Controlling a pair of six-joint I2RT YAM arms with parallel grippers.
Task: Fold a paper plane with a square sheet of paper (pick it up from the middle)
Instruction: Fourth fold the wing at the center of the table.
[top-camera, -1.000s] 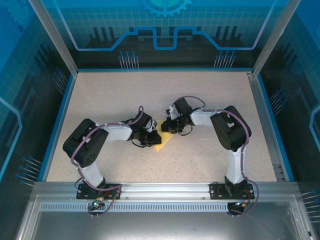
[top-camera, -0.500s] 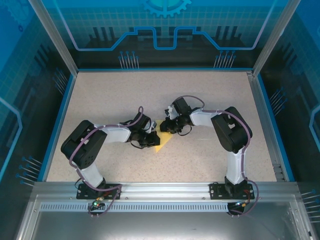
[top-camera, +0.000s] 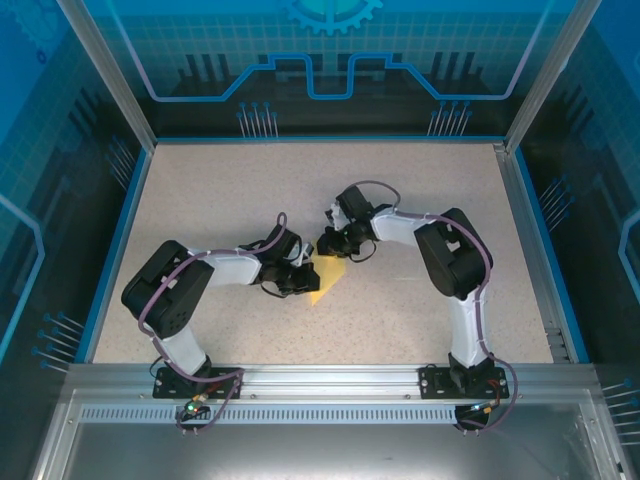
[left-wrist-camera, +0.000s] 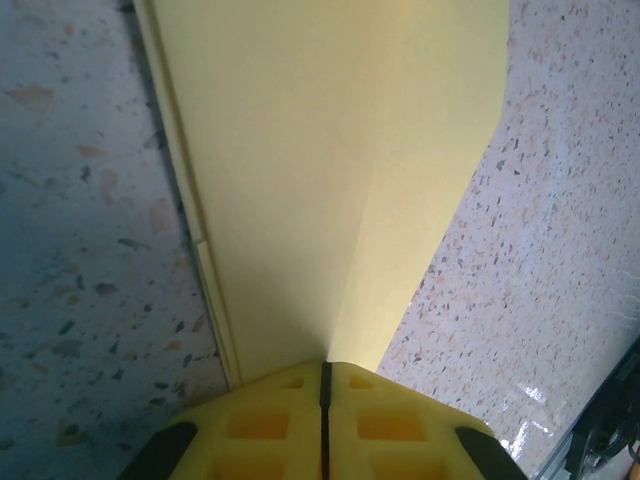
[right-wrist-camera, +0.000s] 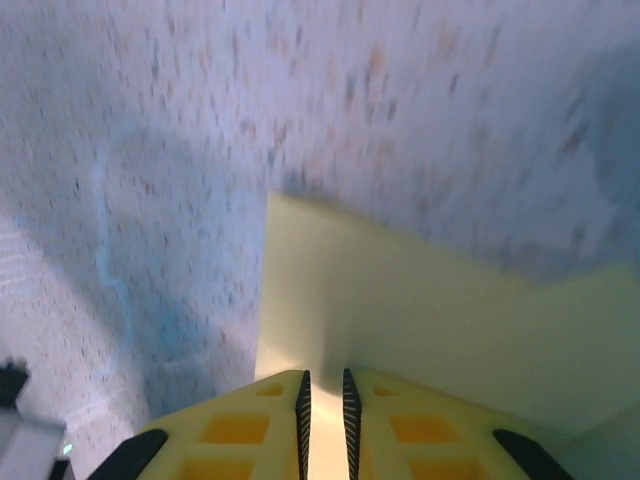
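From above, the folded yellow paper (top-camera: 331, 281) is seen at mid-table (top-camera: 430, 190); at the left wrist, it is pinched by the closed left fingers (left-wrist-camera: 270, 425); at the right wrist, the right fingers (right-wrist-camera: 240, 430) are held nearly closed over it, with any grip untellable.

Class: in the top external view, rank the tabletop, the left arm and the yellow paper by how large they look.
Largest to smallest:
1. tabletop
2. left arm
3. yellow paper

Folded paper sheet (top-camera: 330, 279) on table (top-camera: 220, 190) centre; left pincer (top-camera: 309, 277) at its left edge, right pincer (top-camera: 331, 255) behind.
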